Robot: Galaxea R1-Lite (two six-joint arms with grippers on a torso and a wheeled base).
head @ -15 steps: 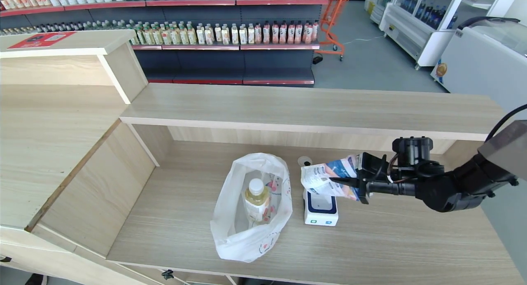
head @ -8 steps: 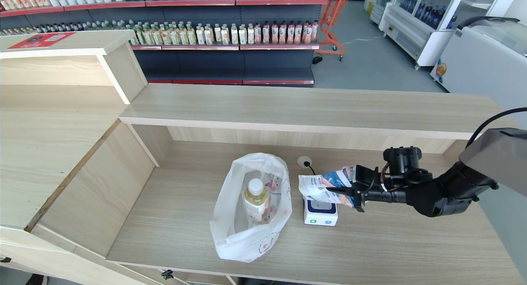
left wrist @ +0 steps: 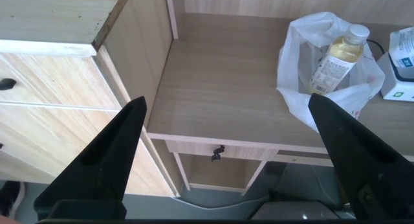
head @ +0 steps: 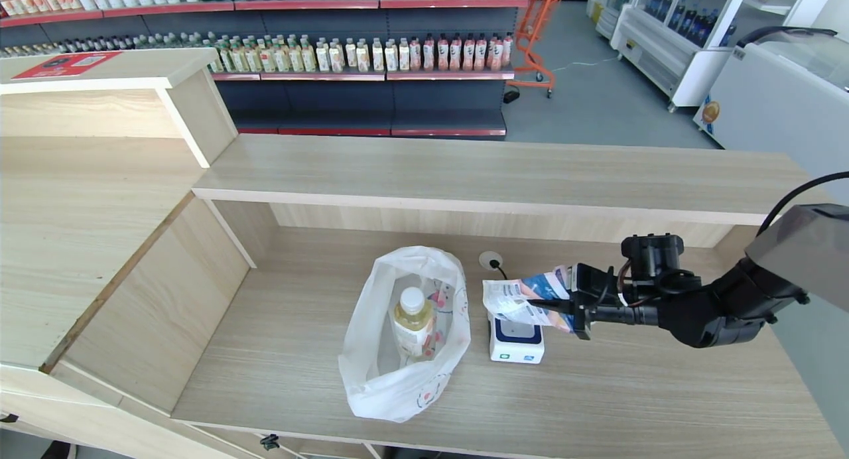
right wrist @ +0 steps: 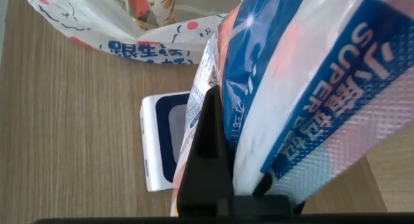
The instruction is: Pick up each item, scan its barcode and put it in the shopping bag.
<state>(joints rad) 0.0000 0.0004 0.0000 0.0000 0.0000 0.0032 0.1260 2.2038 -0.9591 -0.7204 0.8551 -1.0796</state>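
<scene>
My right gripper (head: pixel 556 301) is shut on a blue, white and pink snack packet (head: pixel 524 294), held tilted just above the white barcode scanner (head: pixel 516 343). In the right wrist view the packet (right wrist: pixel 310 88) is pinched by a dark finger (right wrist: pixel 210 146) over the scanner (right wrist: pixel 160 143). The white shopping bag (head: pixel 371 373) stands open left of the scanner with a yellow drink bottle (head: pixel 412 321) inside. My left gripper (left wrist: pixel 226 159) hangs open off the counter's near left corner, looking at the bag (left wrist: pixel 294 98), the bottle (left wrist: pixel 337 52) and the scanner (left wrist: pixel 398 81).
A cable grommet (head: pixel 491 260) sits in the counter behind the scanner. A raised wooden ledge (head: pixel 491 174) runs along the back and a side wall (head: pixel 172 293) closes the left. Bare counter (head: pixel 637 393) lies right of the scanner.
My right gripper has lowered the packet slightly toward the scanner, uncovering the grommet behind it. The bag and the bottle have stayed put.
</scene>
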